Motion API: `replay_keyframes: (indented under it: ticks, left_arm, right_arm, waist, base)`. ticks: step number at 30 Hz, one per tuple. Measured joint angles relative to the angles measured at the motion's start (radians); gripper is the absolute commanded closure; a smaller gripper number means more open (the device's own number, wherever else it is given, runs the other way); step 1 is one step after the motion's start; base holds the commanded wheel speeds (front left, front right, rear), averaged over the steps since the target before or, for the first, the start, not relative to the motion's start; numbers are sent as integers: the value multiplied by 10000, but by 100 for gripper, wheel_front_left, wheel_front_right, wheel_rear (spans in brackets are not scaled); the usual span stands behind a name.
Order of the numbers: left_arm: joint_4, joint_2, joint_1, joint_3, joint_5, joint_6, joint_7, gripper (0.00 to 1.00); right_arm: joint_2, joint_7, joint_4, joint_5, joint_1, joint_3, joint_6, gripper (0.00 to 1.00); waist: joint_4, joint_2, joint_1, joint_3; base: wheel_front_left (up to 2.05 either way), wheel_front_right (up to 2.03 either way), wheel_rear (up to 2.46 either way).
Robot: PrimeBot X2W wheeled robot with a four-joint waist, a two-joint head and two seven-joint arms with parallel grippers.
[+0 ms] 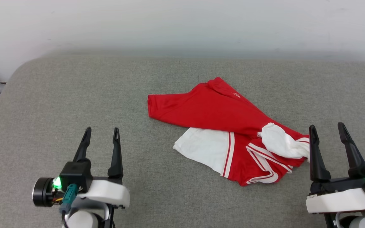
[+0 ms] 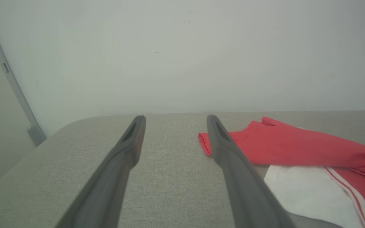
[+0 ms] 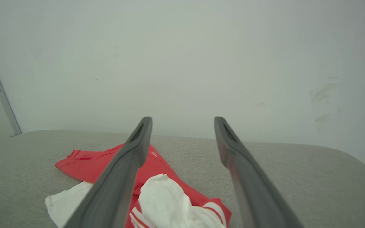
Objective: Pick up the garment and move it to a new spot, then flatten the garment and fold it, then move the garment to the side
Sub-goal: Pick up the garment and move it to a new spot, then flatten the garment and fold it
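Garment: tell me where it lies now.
The garment lies crumpled on the grey surface, right of centre in the head view, its striped end just left of the open right gripper.

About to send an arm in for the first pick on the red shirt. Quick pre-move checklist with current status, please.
1. Is the left gripper open and empty: ok.
2. Is the right gripper open and empty: ok.
3. Is the red jersey T-shirt with white short sleeves wholly on the grey fabric surface, off its edges: ok.
4. Is it lying flat: not ok; it is crumpled, with one white sleeve bunched on top.
5. Is the right gripper clear of the cloth: ok; it is well above it, though its inner finger overlaps the edge in the head view.
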Motion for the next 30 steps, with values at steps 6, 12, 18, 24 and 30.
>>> replay_keyframes:
  ticks: [6,12,18,24,30]
  left_arm:
    - [-180,-491,815,876,504,-531,0,0]
    - [-211,-941,1215,1484,966,-1039,0,0]
    - [-188,-1250,1440,1898,1354,-1398,0,0]
    - [-161,-1404,1611,2220,1609,-1664,0,0]
    - [-105,-1528,1655,2416,1816,-1933,0,0]
  right_arm:
    - [0,0,134,107,291,33,0,0]
    - [0,0,265,203,590,69,0,0]
    - [0,0,481,297,845,58,0,0]
    - [0,0,571,376,921,65,0,0]
    - [0,0,610,387,933,58,0,0]
  waist:
    - [-68,0,0,-199]
    - [-108,0,0,-304]
    - [-114,0,0,-414]
    - [-145,0,0,-507]
    - [-132,0,0,-561]
  base:
    - [0,0,0]
    - [0,0,0]
    - [0,0,0]
    - [0,0,0]
    - [0,0,0]
